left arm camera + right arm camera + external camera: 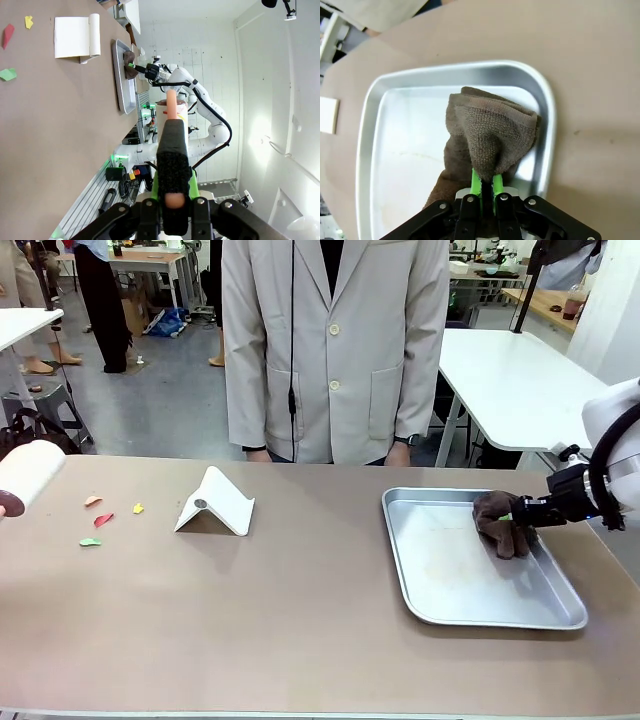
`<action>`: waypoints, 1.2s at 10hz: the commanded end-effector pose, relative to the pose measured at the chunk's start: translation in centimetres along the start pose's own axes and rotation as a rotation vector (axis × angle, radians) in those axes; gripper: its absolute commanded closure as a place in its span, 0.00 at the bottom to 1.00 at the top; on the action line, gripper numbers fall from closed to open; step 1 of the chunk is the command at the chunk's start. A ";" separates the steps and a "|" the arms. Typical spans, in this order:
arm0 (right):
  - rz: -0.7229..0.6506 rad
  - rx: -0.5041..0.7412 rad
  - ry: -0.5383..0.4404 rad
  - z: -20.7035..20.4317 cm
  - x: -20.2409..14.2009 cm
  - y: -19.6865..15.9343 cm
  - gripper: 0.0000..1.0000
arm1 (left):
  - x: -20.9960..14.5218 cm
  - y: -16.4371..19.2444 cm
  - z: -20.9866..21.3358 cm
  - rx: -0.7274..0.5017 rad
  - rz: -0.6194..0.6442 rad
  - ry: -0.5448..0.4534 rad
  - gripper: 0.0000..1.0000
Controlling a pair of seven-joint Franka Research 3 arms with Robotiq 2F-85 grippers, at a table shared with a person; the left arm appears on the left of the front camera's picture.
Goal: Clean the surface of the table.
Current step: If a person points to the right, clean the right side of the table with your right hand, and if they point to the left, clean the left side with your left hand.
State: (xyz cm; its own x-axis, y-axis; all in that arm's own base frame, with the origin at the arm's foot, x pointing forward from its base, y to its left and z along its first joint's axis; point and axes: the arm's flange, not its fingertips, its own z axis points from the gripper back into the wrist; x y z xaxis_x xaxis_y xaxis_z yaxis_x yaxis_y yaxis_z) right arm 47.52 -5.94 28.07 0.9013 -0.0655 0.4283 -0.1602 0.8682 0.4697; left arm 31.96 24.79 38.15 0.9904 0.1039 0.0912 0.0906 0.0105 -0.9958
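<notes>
Pinching cloth, right end effector tilted downward

The right arm is white and round, with a black cable looping over it. The right gripper is black with bright green pads. The person wears a pale jacket with buttons and a wristwatch.

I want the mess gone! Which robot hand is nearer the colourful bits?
Left. The left hand, with its roller, is near the bits; the right hand is across at the tray.
</notes>
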 end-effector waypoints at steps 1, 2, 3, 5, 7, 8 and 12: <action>0.062 -0.026 0.025 -0.9 -0.3 1.6 0.91 | -0.3 -0.4 0.1 -0.013 -0.009 0.006 1.00; 0.089 -0.036 0.038 -0.5 0.0 2.3 0.91 | -0.3 -0.4 0.1 -0.013 -0.009 0.006 1.00; 0.131 -0.044 0.053 -0.2 0.3 3.4 0.91 | -0.3 -0.4 0.1 -0.013 -0.009 0.006 1.00; 0.186 -0.038 0.091 -0.9 0.4 5.4 0.91 | -0.3 -0.4 0.1 -0.013 -0.009 0.006 1.00; 0.197 0.017 0.117 -2.4 0.1 7.0 0.91 | -0.3 -0.4 0.1 -0.013 -0.009 0.006 1.00; 0.209 0.045 0.133 -3.3 0.0 7.9 0.91 | -0.3 -0.4 0.1 -0.013 -0.009 0.006 1.00; 0.284 0.172 0.184 -5.4 -0.5 12.2 0.91 | -0.3 -0.4 0.1 -0.013 -0.009 0.006 1.00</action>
State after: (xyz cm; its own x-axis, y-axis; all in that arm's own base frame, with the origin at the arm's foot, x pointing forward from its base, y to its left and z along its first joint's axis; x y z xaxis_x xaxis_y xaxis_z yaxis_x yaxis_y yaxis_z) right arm 47.20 6.41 29.10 0.8692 0.2662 0.4166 -0.4514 0.7711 0.4491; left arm 31.96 24.79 38.15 0.9904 0.1039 0.0911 0.0905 0.0104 -0.9958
